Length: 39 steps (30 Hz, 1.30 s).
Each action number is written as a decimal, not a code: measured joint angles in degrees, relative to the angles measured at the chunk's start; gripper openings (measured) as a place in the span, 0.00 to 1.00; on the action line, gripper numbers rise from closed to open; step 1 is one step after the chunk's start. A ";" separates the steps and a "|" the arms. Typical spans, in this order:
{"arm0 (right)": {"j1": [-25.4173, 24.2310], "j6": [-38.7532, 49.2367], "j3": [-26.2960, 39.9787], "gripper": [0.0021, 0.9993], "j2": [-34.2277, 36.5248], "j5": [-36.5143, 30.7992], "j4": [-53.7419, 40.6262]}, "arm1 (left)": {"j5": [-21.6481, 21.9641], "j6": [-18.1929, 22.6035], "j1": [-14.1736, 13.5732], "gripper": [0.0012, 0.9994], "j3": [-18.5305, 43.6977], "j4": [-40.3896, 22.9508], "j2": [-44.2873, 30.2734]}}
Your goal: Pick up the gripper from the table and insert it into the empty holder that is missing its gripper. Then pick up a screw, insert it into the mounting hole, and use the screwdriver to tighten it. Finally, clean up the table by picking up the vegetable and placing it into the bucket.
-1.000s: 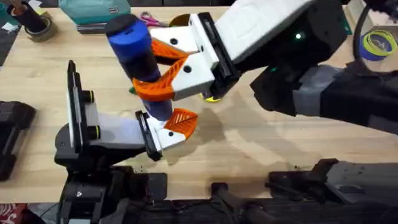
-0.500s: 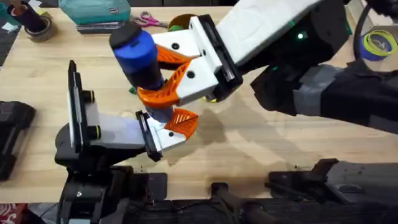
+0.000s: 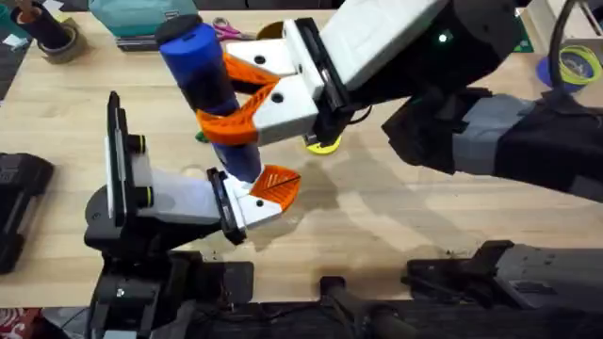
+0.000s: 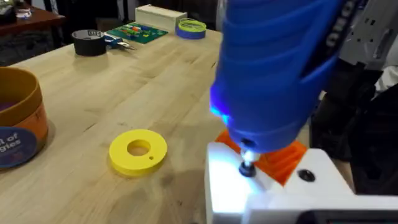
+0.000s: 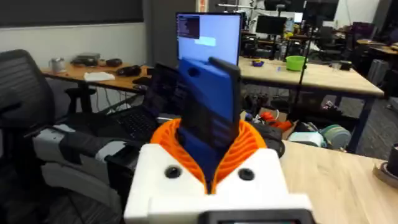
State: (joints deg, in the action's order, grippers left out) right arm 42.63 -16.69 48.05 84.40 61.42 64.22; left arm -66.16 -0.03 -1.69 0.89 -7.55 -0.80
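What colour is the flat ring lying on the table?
Bright yellow. The flat plastic ring-shaped disc lies on the wooden table, clearest in the left wrist view.

The middle of the pale wooden worktop (image 3: 396, 226) is crowded: the right tool (image 3: 236, 104) clamps the upright bright blue pen-shaped screwdriver (image 3: 209, 85) directly over the left tool (image 3: 259, 193), whose white bracket and orange ribbed finger sit just under the driver's thin metal tip, so nothing could pass between them. The flat yellow ring-shaped disc (image 4: 138, 149) lies just to the right of that cluster, with the navy tub with a tan-orange rim (image 4: 18, 118) beyond it. Open worktop stretches along the near right and at the left beside the upright black stand (image 3: 115, 155), while the far edge is lined with a teal case (image 3: 141, 19), scissors (image 3: 221, 30) and a dark tape roll (image 3: 58, 42).
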 joint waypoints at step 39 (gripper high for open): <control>1.40 0.50 -0.33 0.02 0.00 0.10 0.80 | -0.06 0.17 0.00 0.01 0.00 0.02 0.00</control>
State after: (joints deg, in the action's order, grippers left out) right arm 44.03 -16.19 47.72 84.40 61.51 65.01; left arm -66.22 0.14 -1.69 0.89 -7.53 -0.80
